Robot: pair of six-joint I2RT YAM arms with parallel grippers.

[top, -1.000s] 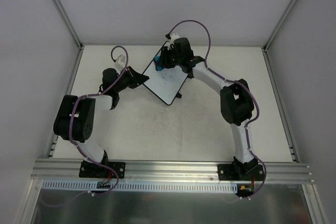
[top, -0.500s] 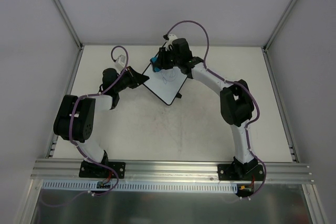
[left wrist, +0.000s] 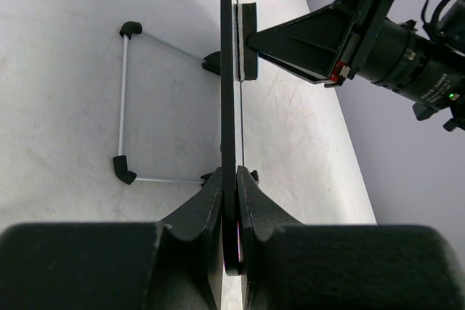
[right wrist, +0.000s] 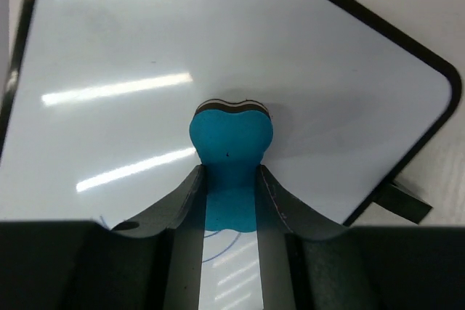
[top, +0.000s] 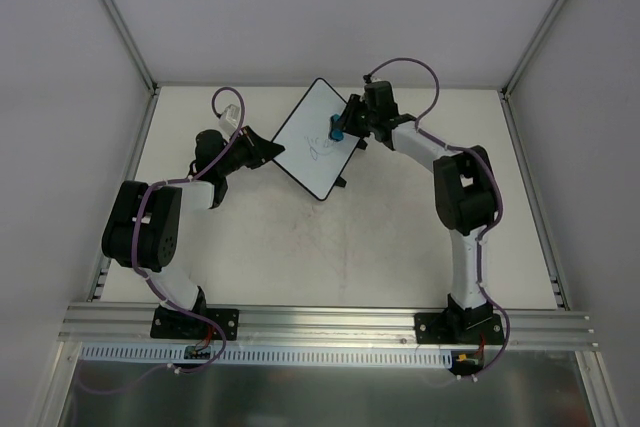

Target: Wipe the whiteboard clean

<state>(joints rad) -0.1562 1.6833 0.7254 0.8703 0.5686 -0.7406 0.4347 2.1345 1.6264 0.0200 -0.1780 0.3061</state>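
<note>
Whiteboard erase: both sets of my jaws are loaded.

- Left gripper (left wrist: 231, 205): clenched on the thin black rim of the flat, glossy white whiteboard (top: 305, 137), at the board's 9 o'clock corner in the overhead view. From my left wrist the board shows edge-on, a dark sliver between my two matte black fingers.
- Right gripper (right wrist: 231, 174): closed on the small blue bone-shaped eraser block (right wrist: 231, 136), whose rounded lobes poke out past my fingertips. A pale layer, probably felt, faces the board, and the eraser is pressed flat to it near the 3 o'clock edge.
- Board position: far centre of the pale, scuffed table (top: 300, 247), at 12 o'clock from my bases. It stands propped on a thin grey wire stand (left wrist: 123, 99) with black rubbery ends.
- Work left: a faint blue scribble (top: 320, 150) lies at 7 o'clock from the eraser.

Risks, as I judge them:
- The board face is slick and hard. Pushing hard could slide the board through the left pinch, which holds only a narrow rim.
- The wire stand looks light. A sideways shove could skate or fold it and tip the board.
- The eraser is gripped at its waist and could twist between my fingers on a fast stroke. Bare fingertip would then rub the gloss.
- Near the edge, a stroke could run off the rim or catch the small black tab (right wrist: 399, 203).
</note>
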